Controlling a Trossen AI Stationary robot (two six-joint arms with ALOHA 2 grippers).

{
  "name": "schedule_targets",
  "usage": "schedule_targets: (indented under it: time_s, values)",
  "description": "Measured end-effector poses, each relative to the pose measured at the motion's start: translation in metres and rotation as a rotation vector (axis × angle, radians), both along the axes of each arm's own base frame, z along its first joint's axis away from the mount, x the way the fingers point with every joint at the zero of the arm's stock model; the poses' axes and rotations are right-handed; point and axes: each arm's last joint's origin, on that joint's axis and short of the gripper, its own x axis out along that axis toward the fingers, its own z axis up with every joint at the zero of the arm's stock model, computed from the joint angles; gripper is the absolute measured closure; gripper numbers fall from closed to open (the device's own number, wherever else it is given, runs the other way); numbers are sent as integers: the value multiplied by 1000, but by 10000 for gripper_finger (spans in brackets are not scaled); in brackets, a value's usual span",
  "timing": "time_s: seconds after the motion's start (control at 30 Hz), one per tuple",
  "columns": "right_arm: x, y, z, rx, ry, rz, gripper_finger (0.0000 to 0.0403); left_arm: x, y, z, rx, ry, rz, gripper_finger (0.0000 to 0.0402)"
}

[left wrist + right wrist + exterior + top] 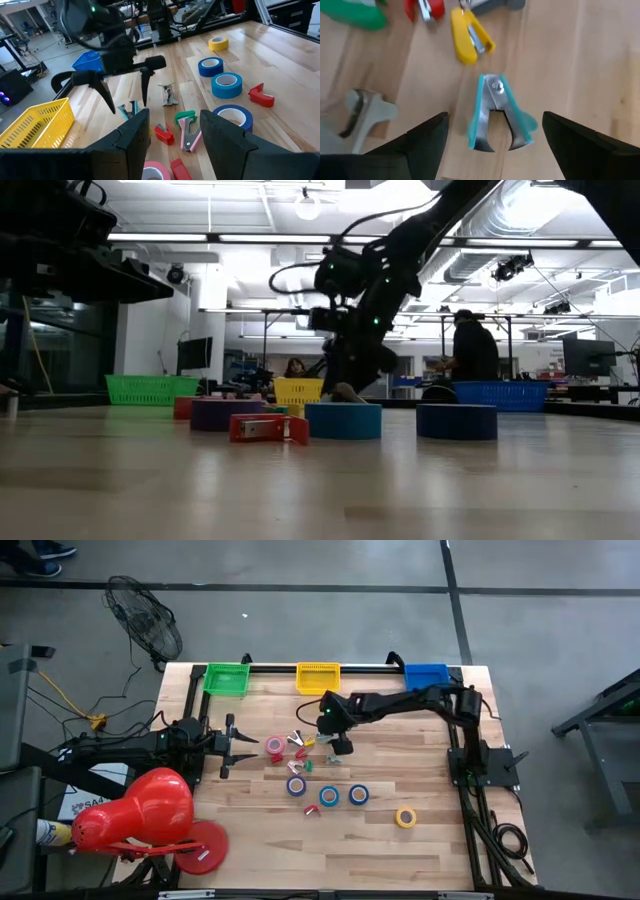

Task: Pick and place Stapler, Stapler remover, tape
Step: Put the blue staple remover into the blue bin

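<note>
A teal staple remover [497, 112] lies flat on the wood. My right gripper [495, 135] is open just above it, with one finger on either side and neither touching. From the left wrist view, my right gripper [125, 97] points down at the teal staple remover [129, 107]. Yellow [470, 35], red [425, 10] and green [355, 15] staplers and grey [365, 112] removers lie around it. The tape rolls lie flat: pink [276, 746], purple-blue [296, 785], two blue [329, 796] [358, 795] and yellow [405, 817]. My left gripper [228, 745] waits open at the table's left. Several small staplers can be made out.
Green [227, 678], yellow [318, 676] and blue [426, 675] baskets line the far edge. A red lamp-like object [140, 812] stands at the near left corner. A red stapler [268, 428] lies in front of the blue rolls. Bare wood stretches along the near edge.
</note>
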Motion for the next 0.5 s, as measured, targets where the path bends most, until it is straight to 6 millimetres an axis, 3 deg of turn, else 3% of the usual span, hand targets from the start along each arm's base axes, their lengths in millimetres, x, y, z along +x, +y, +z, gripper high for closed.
schedule_targets:
  time_s: [0.33, 0.5]
  values:
    - [1, -1, -7, 12, 10, 2, 90, 0, 0, 0, 0, 0, 0, 229]
    - [1, -1, -7, 14, 4, 5, 114, 0, 0, 0, 0, 0, -1, 229]
